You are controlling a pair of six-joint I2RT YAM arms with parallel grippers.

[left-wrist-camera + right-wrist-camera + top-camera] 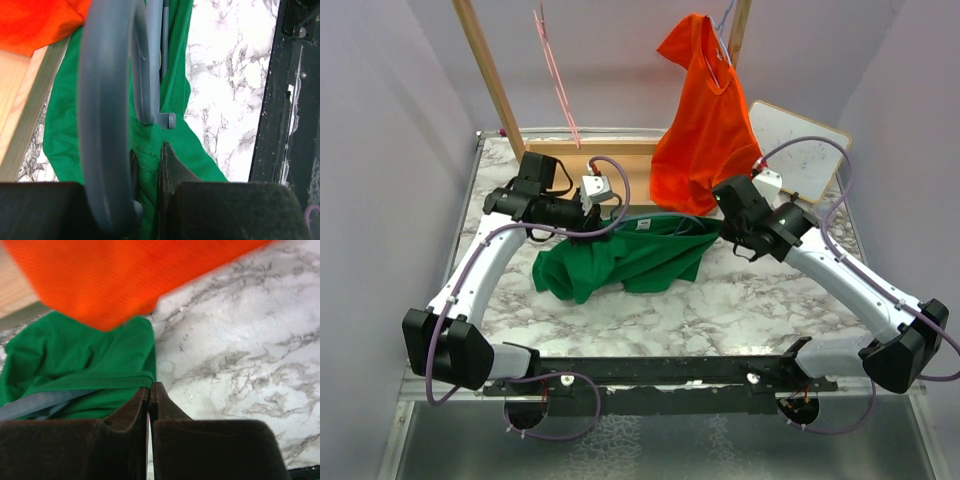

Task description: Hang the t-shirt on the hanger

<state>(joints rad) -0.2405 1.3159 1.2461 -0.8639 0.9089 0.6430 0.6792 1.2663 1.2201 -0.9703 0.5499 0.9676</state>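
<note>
The bright green t-shirt (620, 262) is held up over the middle of the marble table (740, 300). My left gripper (597, 217) is shut on a fold of its fabric (147, 170). The slate blue-grey hanger's hook (102, 100) curves close past the left finger. My right gripper (725, 226) is at the shirt's right end with its jaws shut; its tips (149, 386) touch the green hem (100, 382), and no cloth shows between them. A grey hanger arm (40, 402) lies inside the shirt. The white neck label is visible.
An orange-red t-shirt (705, 130) hangs on a pale lilac hanger (723, 20) from the wooden rack (490, 75), just behind both grippers. A thin pink wire hanger (555, 70) hangs at the left. A whiteboard (800, 150) leans at the back right. A black rail (660, 375) runs along the front.
</note>
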